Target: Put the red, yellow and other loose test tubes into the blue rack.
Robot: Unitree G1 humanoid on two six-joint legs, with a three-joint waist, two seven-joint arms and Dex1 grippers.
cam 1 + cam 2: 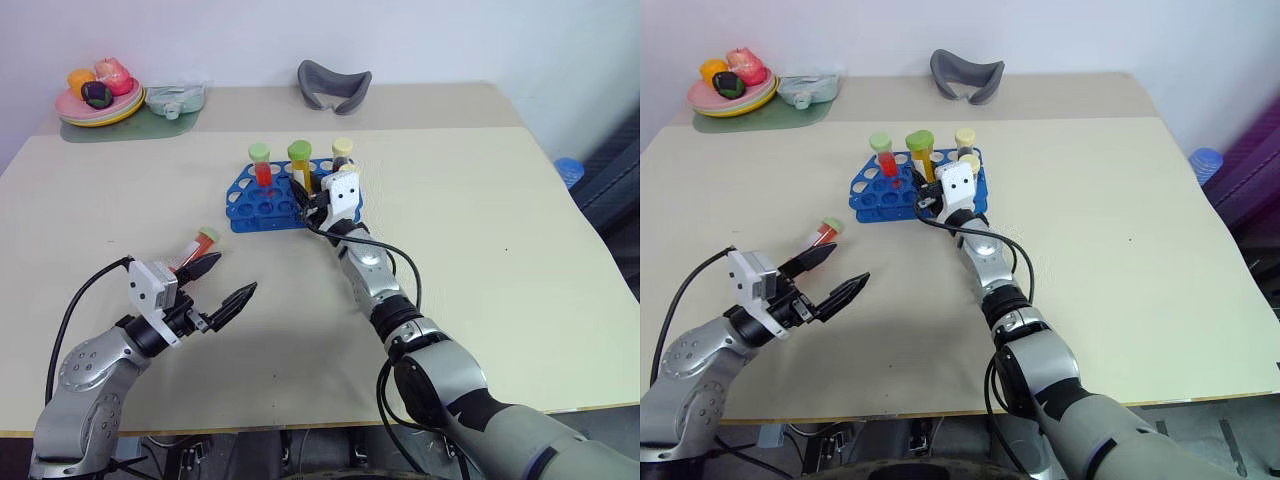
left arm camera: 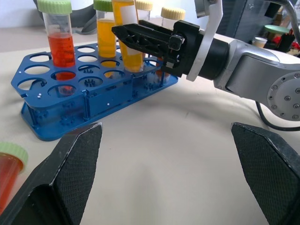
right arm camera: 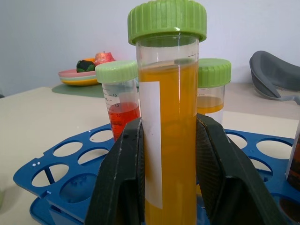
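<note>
The blue rack [image 1: 262, 205] stands mid-table with a red tube [image 1: 262, 168] and a yellow tube [image 3: 213, 93] upright in it, both green-capped, beside a cream-capped tube [image 1: 342, 152]. My right gripper [image 2: 123, 35] is shut on another green-capped yellow tube [image 3: 168, 140], held upright over the middle of the rack. That tube's lower end is level with the rack's top plate. A loose red tube [image 1: 203, 243] lies on the table, left of the rack. My left gripper [image 1: 232, 278] hovers open just in front of it, nothing between its fingers.
At the back left, a plate of toy food [image 1: 100, 100] sits on a green mat beside a clear container [image 1: 176, 97]. A grey curved holder [image 1: 334, 85] lies at the back centre. A blue object [image 1: 568, 170] sits beyond the table's right edge.
</note>
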